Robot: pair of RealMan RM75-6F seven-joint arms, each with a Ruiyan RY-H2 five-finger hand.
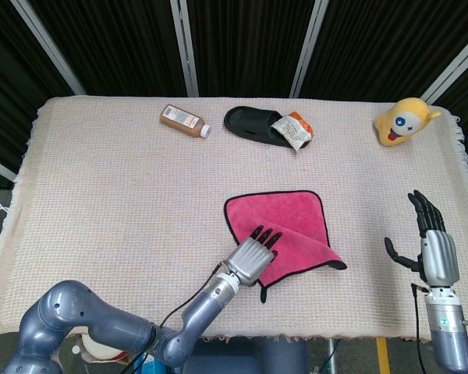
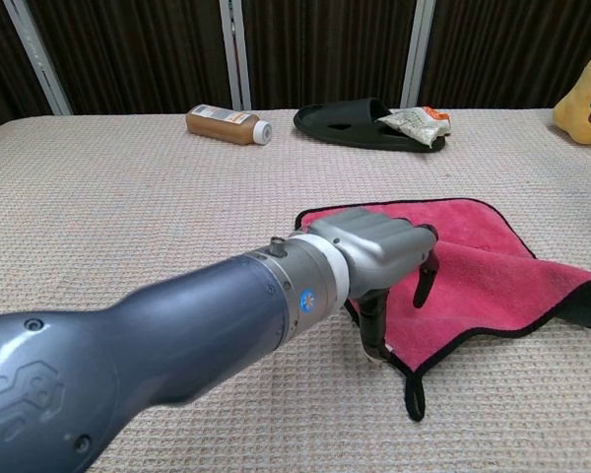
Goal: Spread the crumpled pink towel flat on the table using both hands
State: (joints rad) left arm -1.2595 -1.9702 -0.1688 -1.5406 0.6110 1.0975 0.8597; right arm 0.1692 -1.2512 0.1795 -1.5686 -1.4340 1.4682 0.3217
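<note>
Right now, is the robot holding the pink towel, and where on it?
No grip shows. The left hand rests over the pink towel near its front-left edge, fingers pointing mostly forward. The right hand is open, off to the side, holding nothing.

I see the pink towel (image 1: 285,230) with black trim lying mostly flat near the counter's front, its right corner folded over.

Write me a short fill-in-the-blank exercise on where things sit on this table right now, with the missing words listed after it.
1. The left hand rests on the ___ towel.
2. The snack packet lies on the black ___.
3. The right hand holds ___, fingers apart.
4. The yellow plush toy sits at the table's far ___ corner in the head view.

Missing words: pink; slipper; nothing; right
</note>
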